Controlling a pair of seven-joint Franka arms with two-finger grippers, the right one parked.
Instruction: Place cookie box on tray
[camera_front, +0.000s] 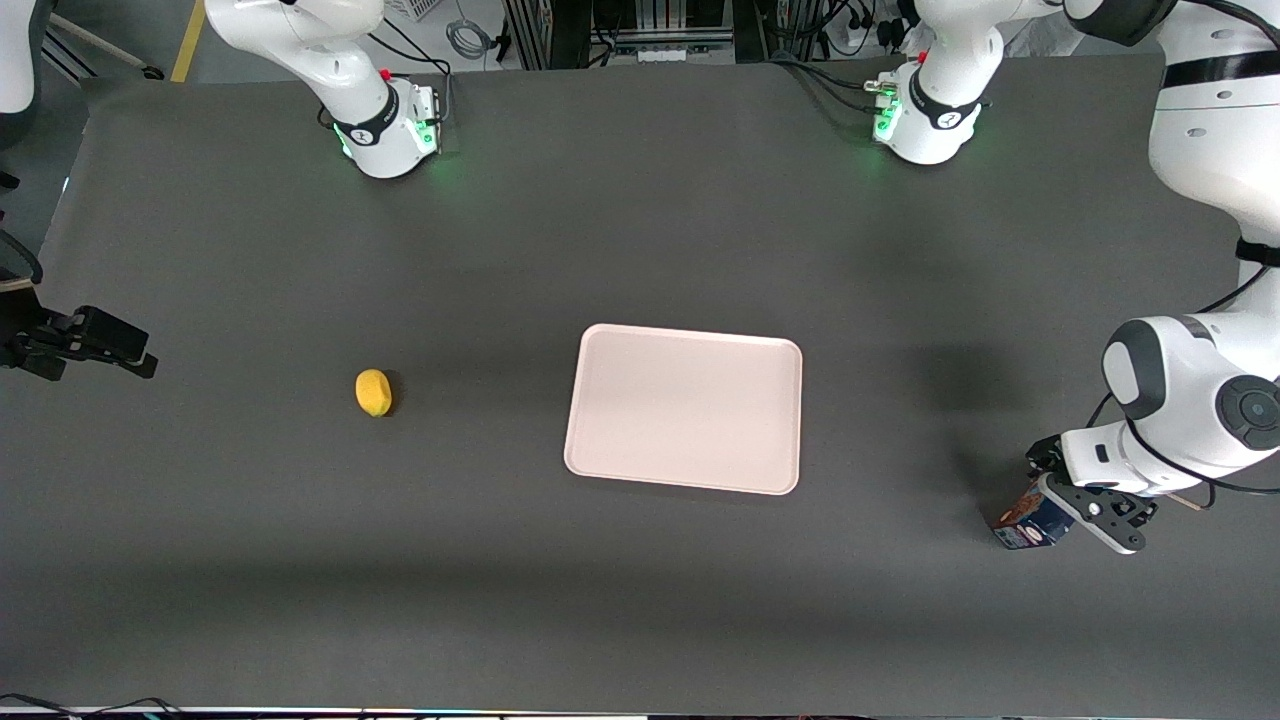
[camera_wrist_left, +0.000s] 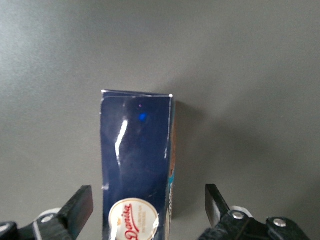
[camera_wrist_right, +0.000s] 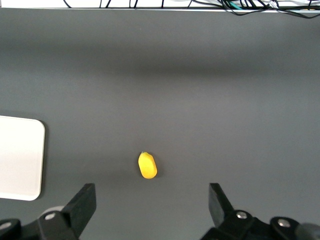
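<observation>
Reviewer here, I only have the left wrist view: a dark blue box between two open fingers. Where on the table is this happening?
Observer: The gripper is at the cookie box, toward the working arm's end of the table, nearer the front camera than the tray.
Reviewer: Anything on the tray yet?
Observer: No, the tray holds nothing.
Reviewer: Any other object around?
Observer: A yellow lump lies on the table, toward the parked arm's end.
</observation>
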